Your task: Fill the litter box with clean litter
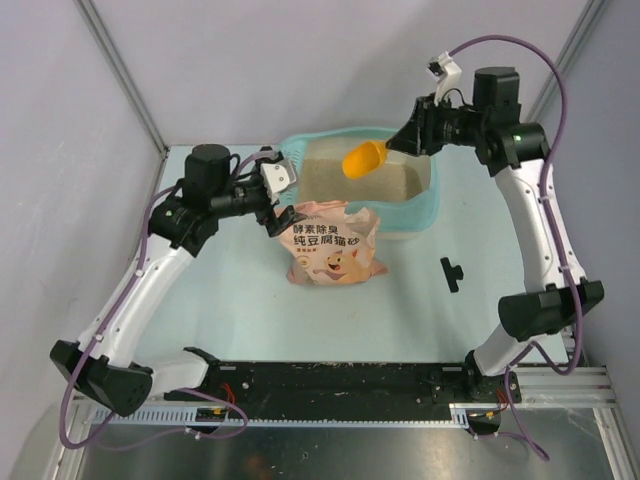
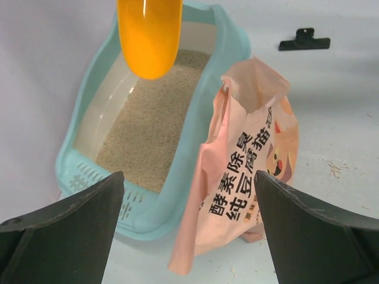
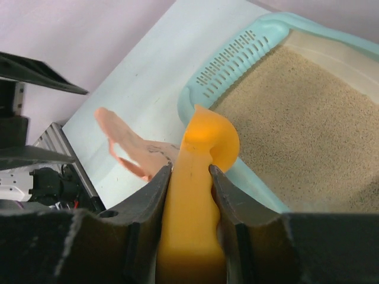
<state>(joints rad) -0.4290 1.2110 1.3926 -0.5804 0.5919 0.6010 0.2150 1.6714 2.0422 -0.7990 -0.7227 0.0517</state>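
Note:
The light teal litter box (image 1: pixel 432 205) stands at the back middle of the table, with beige clean litter (image 1: pixel 335 180) spread over its floor. In the left wrist view the litter (image 2: pixel 154 118) lies inside the box wall (image 2: pixel 228 53). My right gripper (image 1: pixel 405 140) is shut on the handle of an orange scoop (image 1: pixel 362 158), which hangs over the box. In the right wrist view the fingers (image 3: pixel 190 171) clamp the scoop (image 3: pixel 204 142) at the bottom middle. My left gripper (image 1: pixel 278 195) stands wide open beside the pink litter bag (image 1: pixel 335 245), holding nothing (image 2: pixel 188 177).
The pink bag (image 2: pixel 249 160) stands upright with its top open, leaning against the near wall of the box. A black clip (image 1: pixel 452 272) lies on the table to the right of the bag. Grey walls close off the table's left and right sides.

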